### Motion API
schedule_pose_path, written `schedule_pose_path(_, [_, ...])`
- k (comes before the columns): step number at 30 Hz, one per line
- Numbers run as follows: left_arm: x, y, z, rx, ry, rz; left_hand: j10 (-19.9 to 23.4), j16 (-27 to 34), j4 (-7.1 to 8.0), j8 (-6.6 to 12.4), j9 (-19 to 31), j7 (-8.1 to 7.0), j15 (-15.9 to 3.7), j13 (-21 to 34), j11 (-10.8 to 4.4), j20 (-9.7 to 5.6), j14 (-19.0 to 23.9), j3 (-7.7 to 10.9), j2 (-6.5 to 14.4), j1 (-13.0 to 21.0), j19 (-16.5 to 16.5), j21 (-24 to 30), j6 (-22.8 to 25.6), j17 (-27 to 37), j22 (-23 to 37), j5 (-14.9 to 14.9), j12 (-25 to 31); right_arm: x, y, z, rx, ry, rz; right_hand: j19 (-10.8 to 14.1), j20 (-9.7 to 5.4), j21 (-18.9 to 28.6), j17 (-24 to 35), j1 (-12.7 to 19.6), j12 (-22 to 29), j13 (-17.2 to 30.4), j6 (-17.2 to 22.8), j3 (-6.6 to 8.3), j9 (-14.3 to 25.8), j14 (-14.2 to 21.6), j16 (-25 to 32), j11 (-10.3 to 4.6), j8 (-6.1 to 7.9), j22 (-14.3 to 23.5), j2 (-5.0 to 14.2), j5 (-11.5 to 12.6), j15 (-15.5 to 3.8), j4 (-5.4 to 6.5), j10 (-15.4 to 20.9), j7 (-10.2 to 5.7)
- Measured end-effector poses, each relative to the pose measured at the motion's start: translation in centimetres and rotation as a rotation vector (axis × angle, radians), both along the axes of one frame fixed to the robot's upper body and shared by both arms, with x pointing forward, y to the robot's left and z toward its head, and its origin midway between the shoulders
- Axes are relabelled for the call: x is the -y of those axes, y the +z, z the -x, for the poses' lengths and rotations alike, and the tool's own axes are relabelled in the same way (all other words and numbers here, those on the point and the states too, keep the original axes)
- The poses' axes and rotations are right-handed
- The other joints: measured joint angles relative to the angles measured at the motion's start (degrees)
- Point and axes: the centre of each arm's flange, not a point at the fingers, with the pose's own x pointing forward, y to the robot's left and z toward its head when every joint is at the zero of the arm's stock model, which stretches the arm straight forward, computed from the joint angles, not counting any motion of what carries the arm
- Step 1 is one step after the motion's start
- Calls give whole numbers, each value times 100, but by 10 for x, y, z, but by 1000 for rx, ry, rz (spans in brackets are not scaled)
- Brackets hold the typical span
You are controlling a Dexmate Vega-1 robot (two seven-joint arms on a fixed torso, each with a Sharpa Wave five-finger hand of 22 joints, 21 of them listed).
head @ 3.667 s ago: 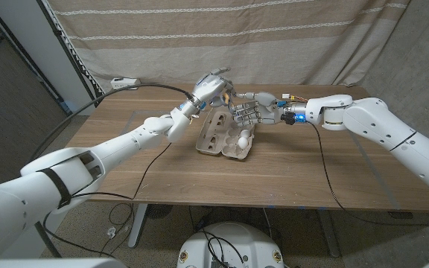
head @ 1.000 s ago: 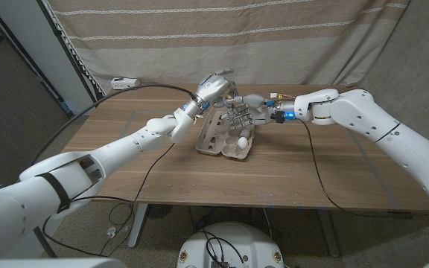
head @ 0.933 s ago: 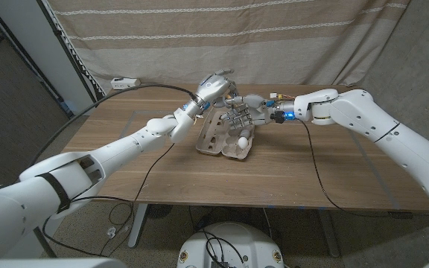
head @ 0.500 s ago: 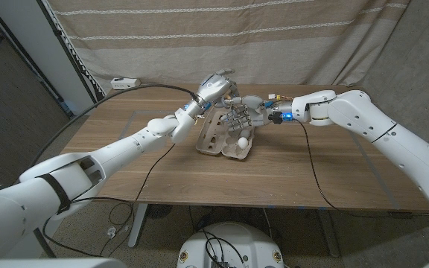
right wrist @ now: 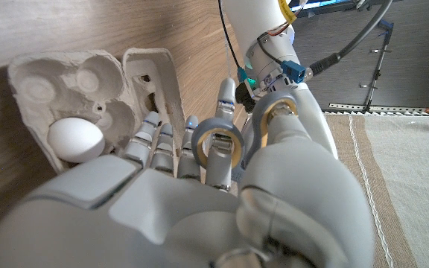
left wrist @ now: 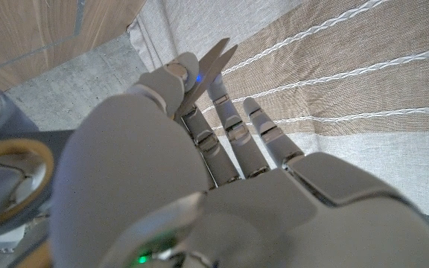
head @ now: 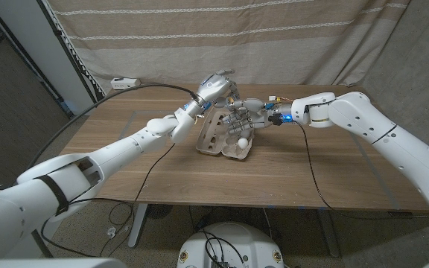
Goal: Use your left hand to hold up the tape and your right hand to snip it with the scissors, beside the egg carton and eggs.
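My left hand [head: 216, 87] is raised over the table's far middle, just behind the open egg carton [head: 213, 138]. The left wrist view has its fingers [left wrist: 233, 138] reaching out straight with the thumb up beside them. I cannot make out any tape in it. My right hand [head: 240, 115] hangs over the carton, close to the left hand, and grips the scissors [right wrist: 218, 143] by their grey, yellow-lined handle rings. The scissor blades [left wrist: 216, 59] poke out past the left thumb. Two white eggs lie in the carton [right wrist: 43, 82], one seen also as the egg [right wrist: 73, 139] under my right hand [right wrist: 199, 201].
The wooden table [head: 125, 171] is bare in front and to both sides of the carton. A white power strip [head: 125, 82] lies at the far left edge. A striped curtain [head: 237, 37] hangs behind. A thin black cable [head: 311, 164] trails from the right wrist across the table.
My right hand with the scissors has moved left over the carton, closing on the left hand. The left hand has stayed raised in the same place.
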Motion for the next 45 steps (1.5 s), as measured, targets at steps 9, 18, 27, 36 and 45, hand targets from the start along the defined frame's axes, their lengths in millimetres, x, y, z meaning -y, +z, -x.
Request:
schedule_pose_path(9, [0,0,0,-7,-2,-6,6,-2,-8,0,0,0,-23,0,5,0,41,-7,-2,1,0,0,0,7,0,0,-12,1,-2,-2,-10,-20,-9,134,11,0,0,298,60,0,201,24,137,170,0,-68,126,0,-30,0,42,-24,181,-82])
schedule_pose_path(18, [0,3,-1,-6,-2,-10,7,-30,-9,-39,0,-1,-26,0,5,0,41,-6,-33,32,0,0,-1,14,-1,5,-7,0,1,-5,-11,-30,-13,214,10,0,0,410,60,0,282,6,240,296,0,-120,235,0,-142,0,51,-6,232,-83])
schedule_pose_path(27, [1,4,-1,-7,-2,-15,59,-35,-14,-39,0,-1,-30,-1,-1,0,43,3,-62,61,0,0,-1,44,-1,34,-5,-2,0,-8,-15,-43,-7,440,10,0,1,905,60,0,590,-2,694,464,0,-175,678,0,-304,87,8,2,409,-185])
schedule_pose_path(36, [1,4,-2,-10,-1,-16,59,-39,-3,-39,0,-1,-33,-1,-1,0,43,-6,-62,60,0,0,-1,46,-2,34,-13,0,-1,-10,-20,-60,-3,564,30,0,15,1273,59,29,713,-26,1290,531,-35,-262,1215,0,-288,112,-6,26,558,-246])
schedule_pose_path(45, [0,3,-4,-15,-1,-16,59,-57,-1,-53,0,-1,-31,-2,-1,0,50,-7,-61,58,0,0,-1,43,-2,33,-50,0,-3,-12,-29,-65,-5,665,30,-45,43,1444,62,90,709,-59,2061,630,-35,-260,1842,14,-164,-100,-98,90,790,-247])
